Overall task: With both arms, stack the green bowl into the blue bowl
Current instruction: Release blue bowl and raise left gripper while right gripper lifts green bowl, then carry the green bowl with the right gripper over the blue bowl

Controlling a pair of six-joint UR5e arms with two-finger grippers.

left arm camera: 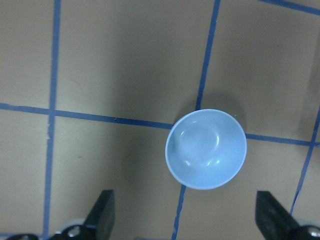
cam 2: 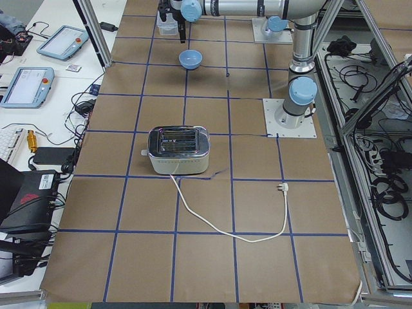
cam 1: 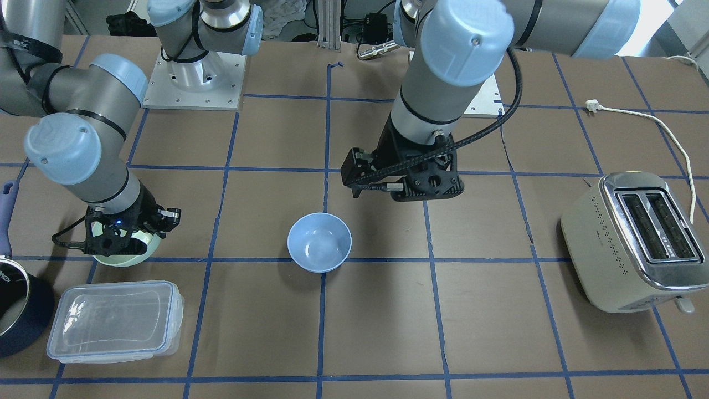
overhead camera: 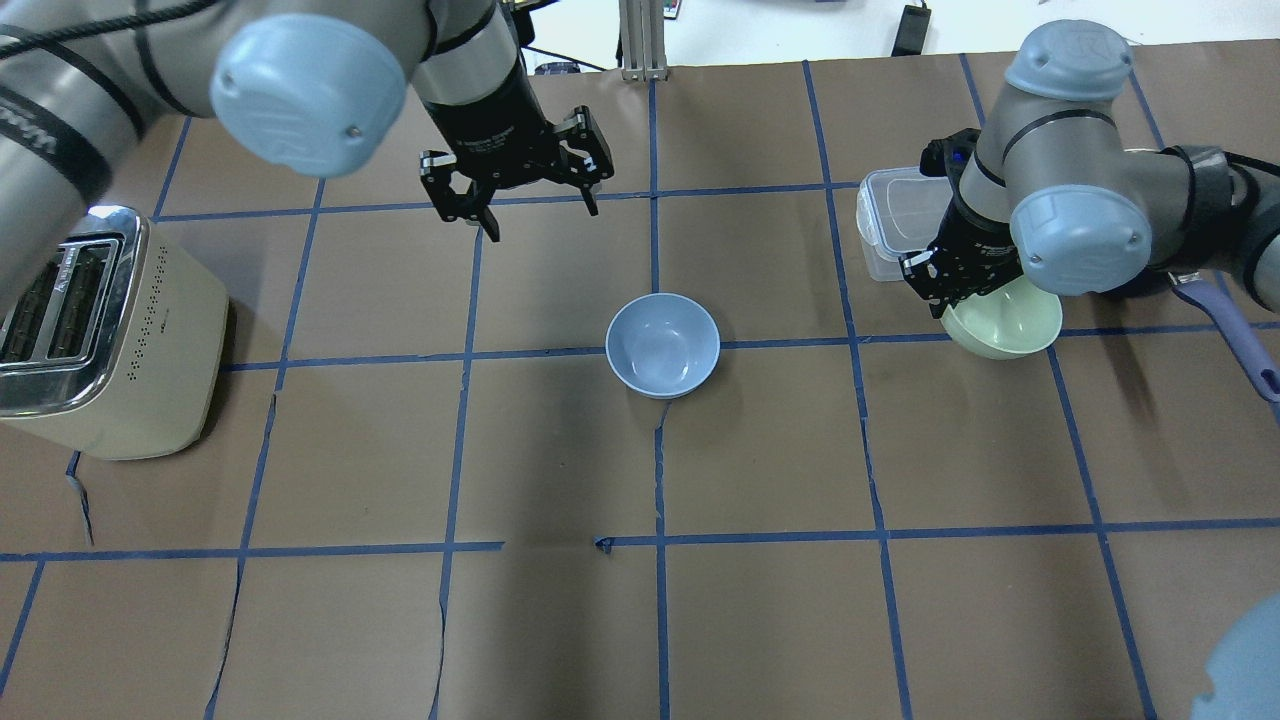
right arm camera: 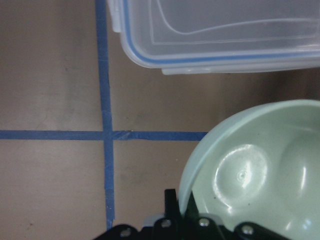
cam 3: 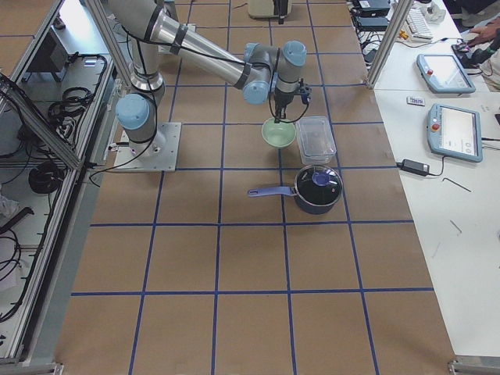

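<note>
The blue bowl (cam 1: 319, 242) stands upright and empty at the table's middle; it also shows in the overhead view (overhead camera: 662, 345) and the left wrist view (left arm camera: 206, 149). My left gripper (overhead camera: 515, 185) is open and empty, hovering beside the bowl on the toaster's side, its fingers (left arm camera: 102, 210) spread wide. My right gripper (overhead camera: 945, 290) is shut on the rim of the green bowl (overhead camera: 1010, 325), which looks tilted. That bowl also shows in the front view (cam 1: 124, 256) and the right wrist view (right arm camera: 250, 170), next to the clear container.
A clear rectangular container (overhead camera: 895, 225) lies just beyond the green bowl. A navy pot (cam 3: 316, 187) with a handle (overhead camera: 1230, 330) stands at the table's right end. A toaster (overhead camera: 100, 330) with a white cord (cam 1: 664, 127) stands at the left end.
</note>
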